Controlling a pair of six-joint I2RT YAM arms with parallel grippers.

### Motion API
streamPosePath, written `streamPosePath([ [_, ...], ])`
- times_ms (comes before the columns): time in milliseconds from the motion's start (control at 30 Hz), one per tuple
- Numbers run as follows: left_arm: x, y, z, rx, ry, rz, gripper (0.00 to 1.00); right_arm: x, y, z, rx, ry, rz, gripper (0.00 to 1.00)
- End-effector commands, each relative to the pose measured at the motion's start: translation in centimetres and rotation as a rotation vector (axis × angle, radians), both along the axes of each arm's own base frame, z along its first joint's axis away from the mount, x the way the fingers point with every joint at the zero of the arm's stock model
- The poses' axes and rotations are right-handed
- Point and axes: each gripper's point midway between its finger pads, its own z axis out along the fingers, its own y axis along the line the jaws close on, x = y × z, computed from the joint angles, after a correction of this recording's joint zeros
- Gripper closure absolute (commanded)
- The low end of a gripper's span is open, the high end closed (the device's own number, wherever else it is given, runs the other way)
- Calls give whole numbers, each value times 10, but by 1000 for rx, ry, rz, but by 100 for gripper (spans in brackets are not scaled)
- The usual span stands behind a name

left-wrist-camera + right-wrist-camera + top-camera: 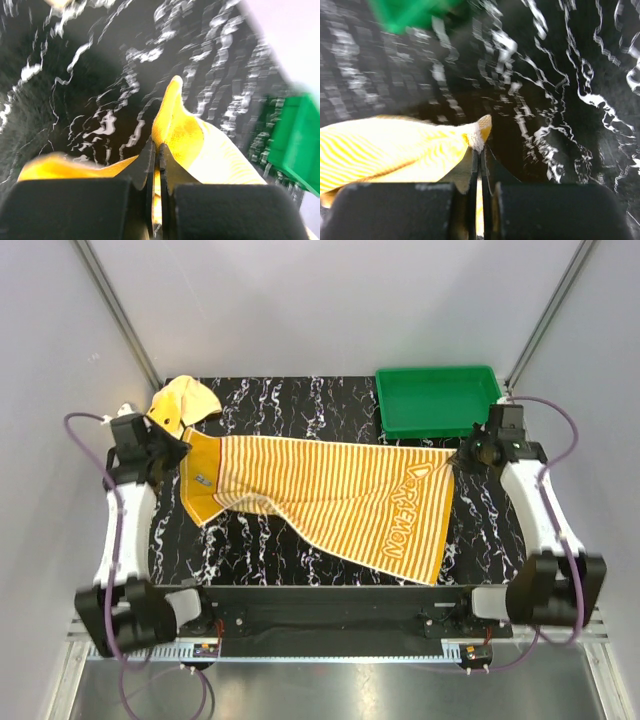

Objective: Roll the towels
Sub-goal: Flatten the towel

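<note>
Snugly, striped towel (330, 502) in right hand (479, 152)

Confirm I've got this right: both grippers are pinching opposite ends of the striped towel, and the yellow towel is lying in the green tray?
Not quite. The top view shows the yellow towel on the table at the far left, outside the green tray. The rest holds: the left gripper and right gripper each pinch an end of the striped towel.
</note>
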Motion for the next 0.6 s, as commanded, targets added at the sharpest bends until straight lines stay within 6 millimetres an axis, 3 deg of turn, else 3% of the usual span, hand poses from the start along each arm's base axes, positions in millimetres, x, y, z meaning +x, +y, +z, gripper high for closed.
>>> streamPosePath([
  [0,-35,-9,51,76,-106,-50,100,-26,5,75,-18,-147,61,100],
  [33,-44,-11,65,93,-135,-54,100,-39,7,81,-22,-147,72,100],
  [67,-60,-13,86,127,-199,-57,100,-52,8,102,-28,-208,76,100],
  [167,-103,-20,122,186,-279,-54,100,-91,6,133,-63,-281,77,100],
  [300,-158,-25,155,261,-334,-29,100,-138,1,159,-112,-330,58,100],
  [367,-180,-23,156,287,-306,-7,100,-154,-4,168,-143,-357,34,100],
  [433,-183,-27,158,294,-304,-24,100,-163,-7,174,-150,-369,1,100],
  [567,-177,-17,141,315,-290,17,100,-148,-21,160,-186,-304,-67,100],
])
